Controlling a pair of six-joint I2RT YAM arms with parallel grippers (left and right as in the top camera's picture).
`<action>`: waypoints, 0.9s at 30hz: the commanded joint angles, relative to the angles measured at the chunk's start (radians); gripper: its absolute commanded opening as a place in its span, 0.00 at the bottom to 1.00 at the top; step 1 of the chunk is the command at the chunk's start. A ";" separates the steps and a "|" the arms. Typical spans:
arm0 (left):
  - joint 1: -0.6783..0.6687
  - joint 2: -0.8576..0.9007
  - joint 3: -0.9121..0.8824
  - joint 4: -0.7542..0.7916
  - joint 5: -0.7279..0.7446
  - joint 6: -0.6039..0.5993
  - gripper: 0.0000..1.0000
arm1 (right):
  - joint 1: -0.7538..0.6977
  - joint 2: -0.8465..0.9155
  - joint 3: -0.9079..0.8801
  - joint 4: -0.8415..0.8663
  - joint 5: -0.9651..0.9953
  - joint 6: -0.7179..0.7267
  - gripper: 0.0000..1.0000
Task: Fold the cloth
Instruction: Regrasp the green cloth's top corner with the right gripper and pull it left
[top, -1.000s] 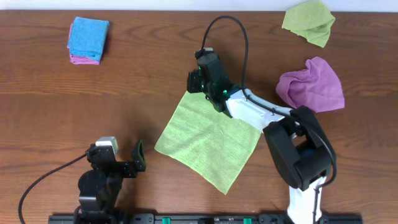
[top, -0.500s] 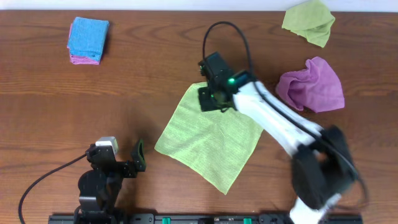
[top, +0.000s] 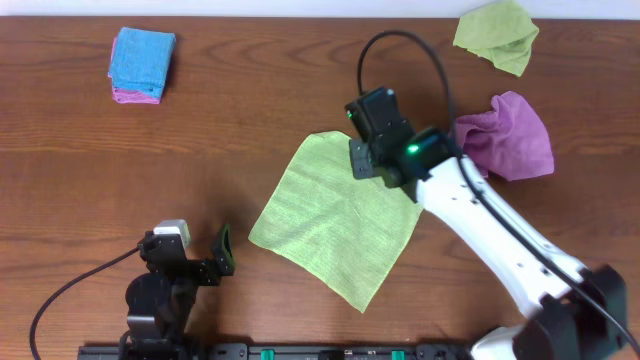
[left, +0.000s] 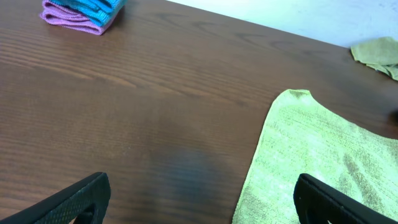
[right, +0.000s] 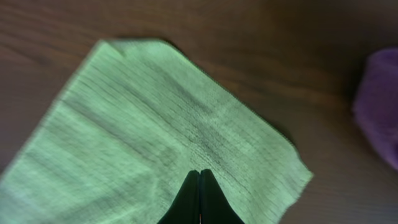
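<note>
The light green cloth (top: 330, 230) lies spread flat as a diamond at the table's middle. It also shows in the left wrist view (left: 311, 155) and the right wrist view (right: 143, 124). My right gripper (top: 368, 160) is shut and hovers over the cloth's upper right edge. In the right wrist view its closed fingertips (right: 200, 172) sit above the fabric with nothing visibly pinched. My left gripper (top: 190, 262) is open and empty near the front left, just left of the cloth's left corner; its fingers (left: 199, 205) frame bare wood and the cloth's edge.
A crumpled purple cloth (top: 500, 135) lies right of the right gripper and shows in the right wrist view (right: 379, 106). A crumpled green cloth (top: 497, 35) is at the back right. A folded blue-and-pink stack (top: 142, 65) sits at the back left.
My right gripper has moved right and slightly toward the front, away from the cloth's top corner. The cloth now lies flat with that corner uncovered. The left arm has not moved.
</note>
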 joint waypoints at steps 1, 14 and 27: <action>0.005 -0.006 -0.020 -0.002 -0.002 0.003 0.95 | -0.014 0.068 -0.071 0.060 -0.002 -0.014 0.01; 0.005 -0.006 -0.020 -0.003 -0.002 0.003 0.95 | -0.045 0.275 -0.076 0.189 -0.027 -0.016 0.01; 0.005 -0.006 -0.020 -0.003 -0.002 0.003 0.95 | -0.065 0.396 -0.076 0.325 -0.220 -0.034 0.01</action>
